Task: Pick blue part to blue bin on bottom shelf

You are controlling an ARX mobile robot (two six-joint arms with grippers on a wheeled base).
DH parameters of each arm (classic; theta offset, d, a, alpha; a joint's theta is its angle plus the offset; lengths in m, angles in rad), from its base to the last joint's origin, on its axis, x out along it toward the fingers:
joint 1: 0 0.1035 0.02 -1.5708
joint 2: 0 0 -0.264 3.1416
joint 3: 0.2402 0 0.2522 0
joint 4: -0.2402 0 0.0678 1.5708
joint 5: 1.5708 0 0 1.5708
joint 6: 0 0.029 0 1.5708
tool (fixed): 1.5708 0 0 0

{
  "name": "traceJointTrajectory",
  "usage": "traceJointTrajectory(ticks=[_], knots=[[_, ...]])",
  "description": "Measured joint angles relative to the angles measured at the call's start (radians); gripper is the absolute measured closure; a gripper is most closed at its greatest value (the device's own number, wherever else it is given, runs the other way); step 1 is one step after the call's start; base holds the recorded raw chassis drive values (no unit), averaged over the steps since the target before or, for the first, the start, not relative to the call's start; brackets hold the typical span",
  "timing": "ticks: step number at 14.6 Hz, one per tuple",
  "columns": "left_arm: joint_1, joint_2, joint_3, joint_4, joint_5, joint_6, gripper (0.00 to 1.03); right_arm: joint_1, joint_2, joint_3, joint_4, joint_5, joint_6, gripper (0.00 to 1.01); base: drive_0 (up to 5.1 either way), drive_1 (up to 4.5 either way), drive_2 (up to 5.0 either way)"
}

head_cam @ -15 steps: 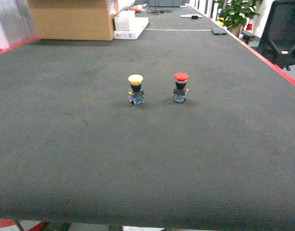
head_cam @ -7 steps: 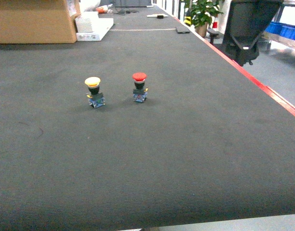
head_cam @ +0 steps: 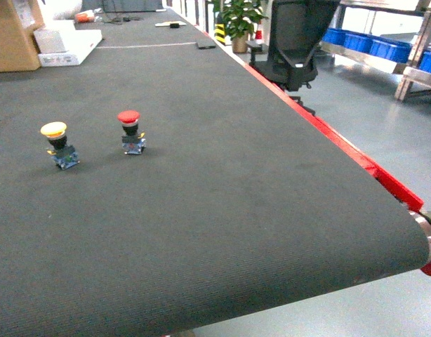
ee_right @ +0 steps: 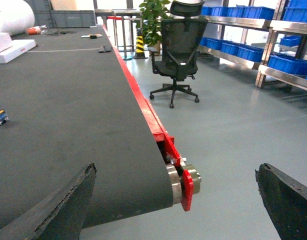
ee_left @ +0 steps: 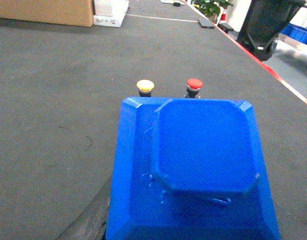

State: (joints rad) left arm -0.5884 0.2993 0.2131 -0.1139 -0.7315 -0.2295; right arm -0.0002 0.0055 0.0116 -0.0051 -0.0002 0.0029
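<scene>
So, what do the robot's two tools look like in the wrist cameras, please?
Only little shows. The right tool has two dark grey, nearly black fingers with rough, chipped-looking edges. The left tool shows similar dark edges at the lower corners. No cables or markings are visible.

Ahead of me and off to my left, a yellow-capped push button (head_cam: 59, 144) and a red-capped push button (head_cam: 131, 131) stand upright and apart on the dark conveyor belt (head_cam: 201, 210), the red one a little farther from me. The belt's red side rail (head_cam: 328, 137) runs along my right and ends at a steel end roller (head_cam: 427, 235). Beyond it I see a black office chair (head_cam: 293, 42), a potted plant (head_cam: 238, 17) and blue bins (head_cam: 363, 43) on a steel rack (head_cam: 410, 70), with a cardboard box (head_cam: 12, 35) and a flat white box (head_cam: 68, 45) at the far left of the belt.
</scene>
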Motion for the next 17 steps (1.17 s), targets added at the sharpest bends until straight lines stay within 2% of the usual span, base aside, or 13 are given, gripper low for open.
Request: traceJointTrajectory(ticks=[17], knots=[[0.000, 0.000, 0.000, 0.000, 0.000, 0.000, 0.60, 0.000, 0.000, 0.000, 0.000, 0.000, 0.000, 0.03, -1.6, -1.61, -1.6]])
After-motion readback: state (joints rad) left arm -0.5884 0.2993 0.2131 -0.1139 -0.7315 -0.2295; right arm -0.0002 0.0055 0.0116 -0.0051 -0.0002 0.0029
